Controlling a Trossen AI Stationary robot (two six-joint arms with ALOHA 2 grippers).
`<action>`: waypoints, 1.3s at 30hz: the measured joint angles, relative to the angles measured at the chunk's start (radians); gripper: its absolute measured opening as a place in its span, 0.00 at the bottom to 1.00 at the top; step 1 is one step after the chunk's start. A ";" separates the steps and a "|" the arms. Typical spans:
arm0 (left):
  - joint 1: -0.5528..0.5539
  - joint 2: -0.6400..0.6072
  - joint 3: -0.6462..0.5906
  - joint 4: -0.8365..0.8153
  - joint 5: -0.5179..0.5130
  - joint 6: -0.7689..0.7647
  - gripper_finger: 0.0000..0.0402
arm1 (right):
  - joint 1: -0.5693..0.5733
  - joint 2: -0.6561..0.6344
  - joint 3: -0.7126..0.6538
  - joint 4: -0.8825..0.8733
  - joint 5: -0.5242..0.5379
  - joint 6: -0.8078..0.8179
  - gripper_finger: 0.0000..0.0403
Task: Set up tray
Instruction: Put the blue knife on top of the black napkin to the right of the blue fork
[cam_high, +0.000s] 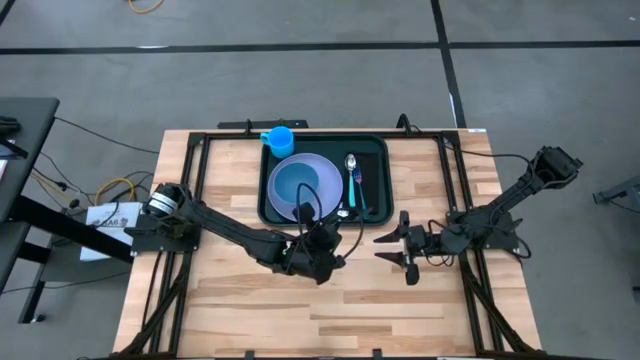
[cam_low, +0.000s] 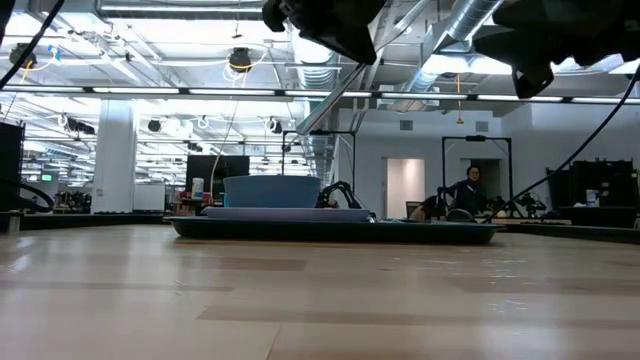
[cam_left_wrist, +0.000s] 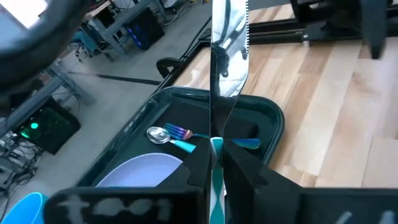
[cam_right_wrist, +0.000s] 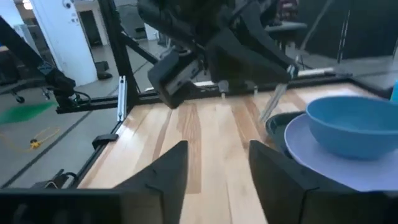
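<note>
Left wrist view: left fingers (cam_left_wrist: 214, 163) clamp a knife (cam_left_wrist: 227, 56) above tray (cam_left_wrist: 273, 118).

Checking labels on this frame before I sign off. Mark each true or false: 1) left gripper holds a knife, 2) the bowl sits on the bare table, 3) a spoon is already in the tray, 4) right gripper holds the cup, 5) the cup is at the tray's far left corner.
1) True. The left gripper is shut on a knife with a teal handle, blade pointing toward the tray.
2) False. The bowl sits on the plate, which lies in the tray.
3) True. The spoon lies in the tray, right of the plate.
4) False. The right gripper is open and empty, over bare table right of the tray.
5) True. The cup sits at that corner.
</note>
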 joint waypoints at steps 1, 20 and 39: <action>0.000 0.000 -0.004 0.003 0.001 -0.001 0.03 | 0.000 0.000 0.000 0.007 0.005 -0.018 0.43; -0.017 0.000 -0.143 0.418 -0.017 0.077 0.03 | -0.084 0.010 0.001 0.170 0.125 -0.119 0.53; -0.013 0.000 -0.143 0.417 -0.015 0.025 0.03 | -0.238 0.131 0.196 0.106 -0.055 -0.094 0.47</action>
